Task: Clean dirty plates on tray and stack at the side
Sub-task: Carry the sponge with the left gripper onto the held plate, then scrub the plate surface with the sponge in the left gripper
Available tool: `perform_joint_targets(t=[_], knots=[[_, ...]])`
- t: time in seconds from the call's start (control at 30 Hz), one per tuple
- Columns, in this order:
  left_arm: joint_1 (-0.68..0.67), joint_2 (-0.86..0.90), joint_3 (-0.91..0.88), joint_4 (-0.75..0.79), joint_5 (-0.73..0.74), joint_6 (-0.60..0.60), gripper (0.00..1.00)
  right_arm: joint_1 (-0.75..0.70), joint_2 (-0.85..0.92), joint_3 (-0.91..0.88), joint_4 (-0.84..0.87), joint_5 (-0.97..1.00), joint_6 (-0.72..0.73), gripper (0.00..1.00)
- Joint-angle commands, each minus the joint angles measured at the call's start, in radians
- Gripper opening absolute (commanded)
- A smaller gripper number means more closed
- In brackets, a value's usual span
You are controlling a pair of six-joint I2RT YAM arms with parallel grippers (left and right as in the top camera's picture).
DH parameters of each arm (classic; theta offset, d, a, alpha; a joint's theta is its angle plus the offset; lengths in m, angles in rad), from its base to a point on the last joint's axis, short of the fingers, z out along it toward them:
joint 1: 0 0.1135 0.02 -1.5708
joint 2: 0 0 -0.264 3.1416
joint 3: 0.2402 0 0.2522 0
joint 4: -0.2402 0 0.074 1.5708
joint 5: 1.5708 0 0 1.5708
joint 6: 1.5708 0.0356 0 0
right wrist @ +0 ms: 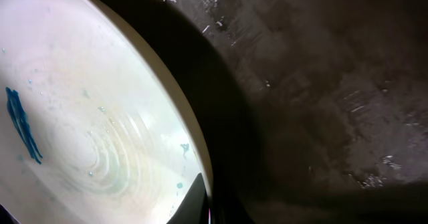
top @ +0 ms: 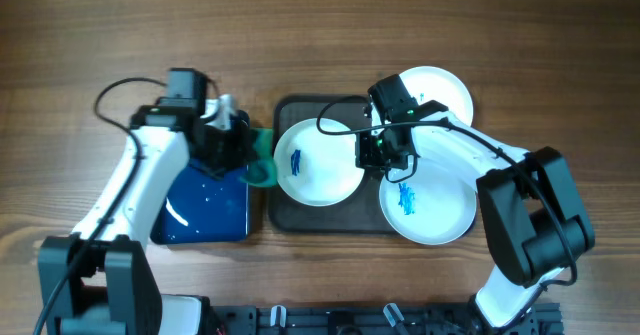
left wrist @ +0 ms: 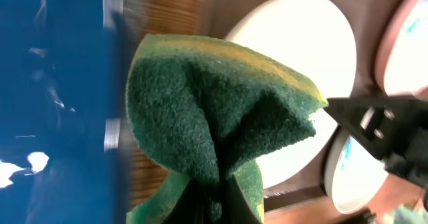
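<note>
On the tray [top: 310, 219], the right gripper [top: 375, 155] is pinching the rim of the leftmost plate [top: 318, 165]; the left gripper [left wrist: 217, 200] is pinching a green sponge [left wrist: 214, 110].

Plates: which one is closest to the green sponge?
The left plate, right beside the sponge; the back plate and front plate sit farther right.

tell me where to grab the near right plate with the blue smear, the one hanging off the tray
Pinch the plate at its outer rim, where it overhangs the tray, coming in from the robot's right. It is shallow and face up, so only the rim offers a thin edge, and the overhang probably leaves room for a finger underneath.
</note>
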Motion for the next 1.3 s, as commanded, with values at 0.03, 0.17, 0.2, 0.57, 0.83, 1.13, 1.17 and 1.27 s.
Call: perform_joint_targets(t=[0.03, 0.17, 0.2, 0.57, 0.83, 1.13, 1.17, 1.27], knots=[[-0.126, -0.02, 0.011, 0.074, 0.034, -0.106, 0.04, -0.02, -0.001, -0.013, -0.039, 0.202, 0.039, 0.04], [-0.182, 0.002, 0.011, 0.145, 0.033, -0.142, 0.04, -0.02, -0.02, -0.012, -0.046, 0.197, 0.015, 0.04], [-0.193, 0.021, 0.011, 0.163, 0.03, -0.148, 0.04, -0.02, -0.02, -0.012, -0.053, 0.197, 0.016, 0.04], [-0.336, 0.322, 0.011, 0.444, 0.068, -0.256, 0.04, -0.02, -0.02, -0.012, -0.068, 0.164, -0.006, 0.04], [-0.324, 0.376, 0.011, 0.283, -0.317, -0.406, 0.04, -0.02, -0.02, -0.012, -0.088, 0.164, -0.006, 0.04], [-0.267, 0.376, 0.013, 0.131, -0.488, -0.425, 0.04, -0.02, -0.02, -0.012, -0.087, 0.164, -0.006, 0.04], [-0.271, 0.376, 0.013, 0.112, -0.487, -0.424, 0.04, -0.02, -0.02, -0.012, -0.087, 0.164, -0.006, 0.04], [-0.303, 0.376, 0.013, 0.092, -0.408, -0.294, 0.04, -0.02, -0.02, -0.012, -0.086, 0.164, -0.007, 0.04]])
